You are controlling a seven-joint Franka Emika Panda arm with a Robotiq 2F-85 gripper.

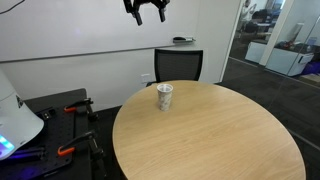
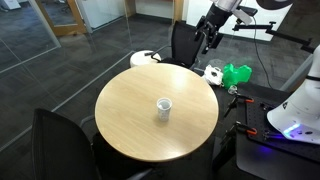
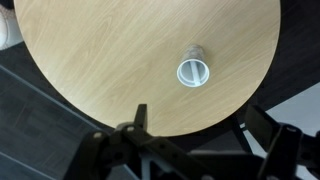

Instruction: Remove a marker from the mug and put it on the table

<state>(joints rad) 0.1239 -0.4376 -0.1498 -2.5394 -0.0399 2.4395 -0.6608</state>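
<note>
**Jaws.** The jaws stand apart and hold nothing. In an exterior view both fingers (image 1: 133, 12) show as separate dark prongs pointing down, high above the scene. In the wrist view they enter from the bottom edge, with a wide gap between them.

**Relation to the target.** The mug (image 3: 194, 71) lies well below the jaws. In the wrist view it sits beyond the fingertips and roughly in line with the middle of the gap. Its round mouth faces the camera, so the mug is upright and open toward the jaws. Only one arm is present, so there is no choice of which arm reaches.

**Task item.** The marker shows in the wrist view as a white stick inside the mug. Its long axis is judged near vertical, following the mug wall.

**Surface.** The mug (image 1: 164, 96) stands alone on the round wood-grain surface (image 1: 210, 135). It is inside the rim on the side nearer the dark chair (image 1: 178, 64), and is also seen at (image 2: 163, 107).

**Coming move.** The move is judged to be a long descent that keeps the gap centred over the mug mouth. The fingers should close across the marker, not across the mug rim.
</note>
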